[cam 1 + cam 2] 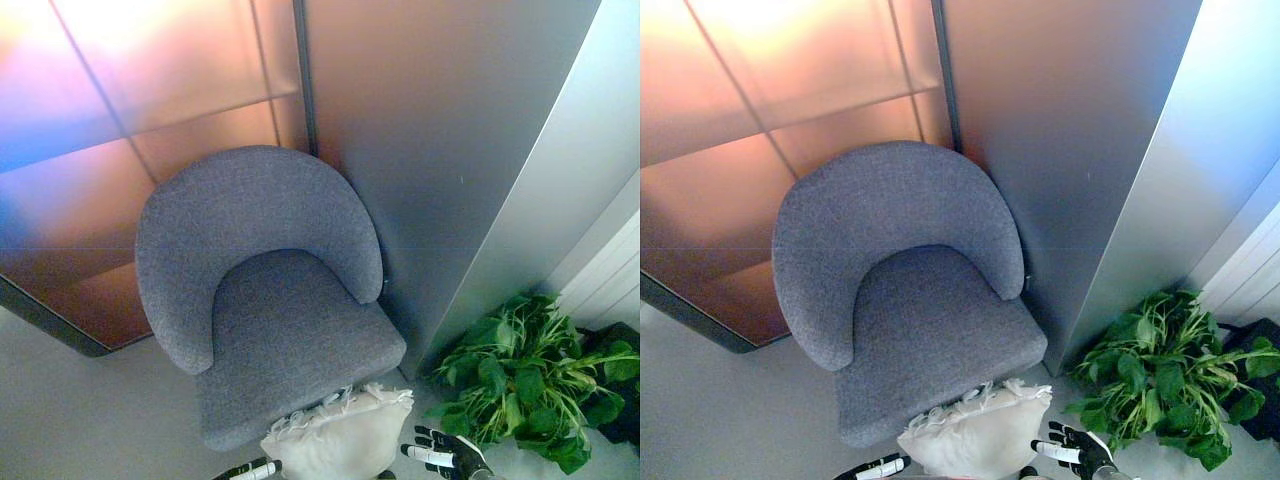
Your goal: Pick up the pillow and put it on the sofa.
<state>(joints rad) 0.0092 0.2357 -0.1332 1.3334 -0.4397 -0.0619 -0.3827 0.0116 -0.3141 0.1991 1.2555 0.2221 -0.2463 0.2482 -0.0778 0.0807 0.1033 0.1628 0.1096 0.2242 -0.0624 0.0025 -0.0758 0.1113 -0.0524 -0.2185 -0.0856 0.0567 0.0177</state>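
One pillow point(338, 437) between two hands: left hand point(252, 469), right hand point(445, 454), grips unclear; one sofa point(262, 290).

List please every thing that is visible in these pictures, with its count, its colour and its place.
armchair: one, grey fabric, centre of the view, standing in the corner with its back to the walls.
pillow: one, white with a frilled edge, at the bottom centre, overlapping the front edge of the armchair seat, between the two robot hands.
plant: one, green and leafy, on the floor at the lower right beside the grey wall.
glass panel wall: one, orange-tinted, behind the armchair on the left.
grey wall: one, behind and to the right of the armchair.
left robot hand: dark with white tips, bottom edge, at the pillow's left side.
right robot hand: dark with white tips, bottom edge, at the pillow's right side.
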